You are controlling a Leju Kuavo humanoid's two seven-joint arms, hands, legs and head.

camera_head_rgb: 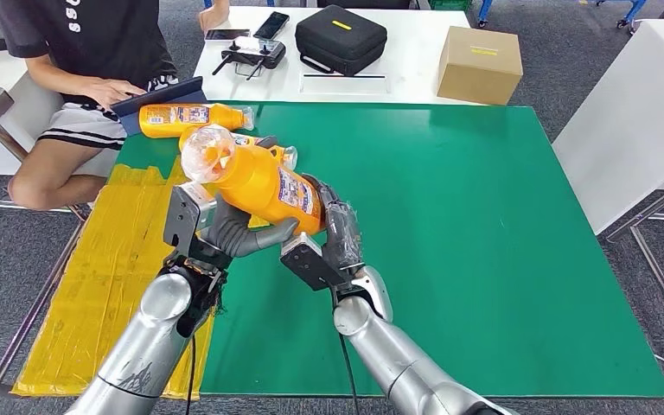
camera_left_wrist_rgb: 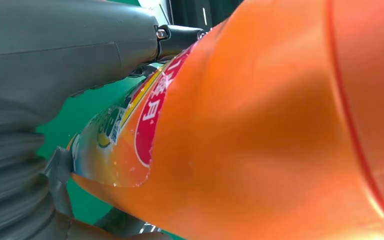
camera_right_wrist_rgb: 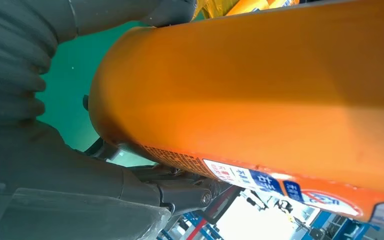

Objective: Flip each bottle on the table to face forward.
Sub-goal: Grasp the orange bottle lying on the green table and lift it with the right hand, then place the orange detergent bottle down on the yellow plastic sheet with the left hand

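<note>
Both hands, left hand (camera_head_rgb: 240, 232) & right hand (camera_head_rgb: 337, 232), grasp orange plastic juice bottle (camera_head_rgb: 259, 180) above green tabletop (camera_head_rgb: 484, 259) near left edge; uneven regrip could drop it.

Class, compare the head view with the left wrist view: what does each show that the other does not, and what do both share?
Head view alone: the right robot hand gripping the held bottle's far end, a second bottle lying near a seated person, a black case and a cardboard box on the white table. Left wrist view alone: a close look at the bottle's red-and-white label. Both: the orange held bottle, the left robot hand on it, and the green mat.
</note>
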